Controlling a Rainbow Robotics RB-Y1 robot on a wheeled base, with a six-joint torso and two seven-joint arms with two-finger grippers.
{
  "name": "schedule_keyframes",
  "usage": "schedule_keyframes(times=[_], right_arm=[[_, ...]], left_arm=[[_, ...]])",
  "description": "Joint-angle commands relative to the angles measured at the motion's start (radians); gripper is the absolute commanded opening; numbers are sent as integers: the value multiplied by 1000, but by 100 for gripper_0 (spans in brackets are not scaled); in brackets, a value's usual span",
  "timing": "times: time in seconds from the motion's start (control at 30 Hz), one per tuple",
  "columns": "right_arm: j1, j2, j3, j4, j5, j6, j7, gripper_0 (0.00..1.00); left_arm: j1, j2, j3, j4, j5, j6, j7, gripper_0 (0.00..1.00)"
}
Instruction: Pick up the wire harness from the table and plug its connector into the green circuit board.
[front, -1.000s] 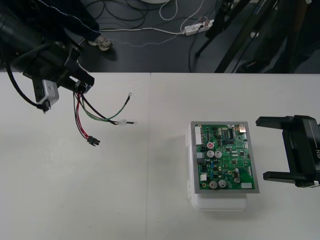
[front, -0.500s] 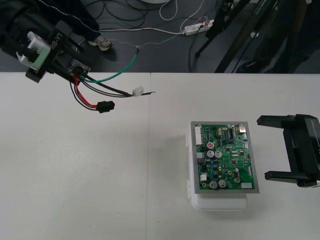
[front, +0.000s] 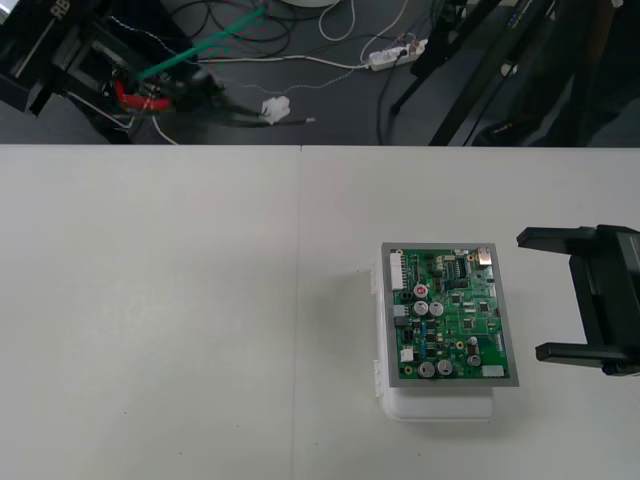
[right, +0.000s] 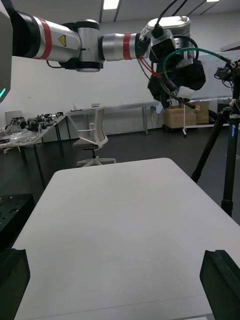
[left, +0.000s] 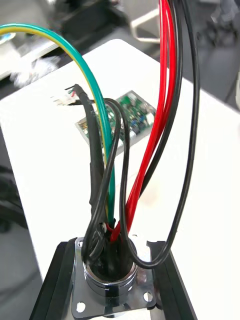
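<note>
Left gripper (front: 120, 88): raised higher above the table (front: 200, 320) since a second ago, now high over its far edge. Fingers (left: 55, 287) clamp the flange of the round metal socket (left: 107, 280) of the wire harness (left: 166, 75); red, black and green wires trail free in the air. Right gripper (front: 529, 295): beside the green circuit board (front: 450, 315), spread wide, holding nothing.
</note>
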Motion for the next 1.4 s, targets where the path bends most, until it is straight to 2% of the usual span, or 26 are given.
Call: schedule_keyframes(times=[0.03, 0.37, 0.87, 1.07, 1.4], right_arm=[[-21, -57, -13, -52, -30, -5, -63, 100], [-44, -85, -13, -52, -53, -5, -86, 100], [-76, -142, -15, -52, -67, -5, -129, 100], [-79, -138, -22, -52, -65, -5, -145, 100], [-70, -100, -21, -53, -26, -5, -171, 100]], left_arm=[[60, -20, 173, 31, -16, -62, 68, 0], [233, -103, 443, -4, -83, -62, 237, 0], [536, -253, 825, -225, -229, -62, 545, 0], [621, -322, 894, -308, -286, -62, 599, 0], [726, -443, 900, -371, -346, -62, 651, 0]])
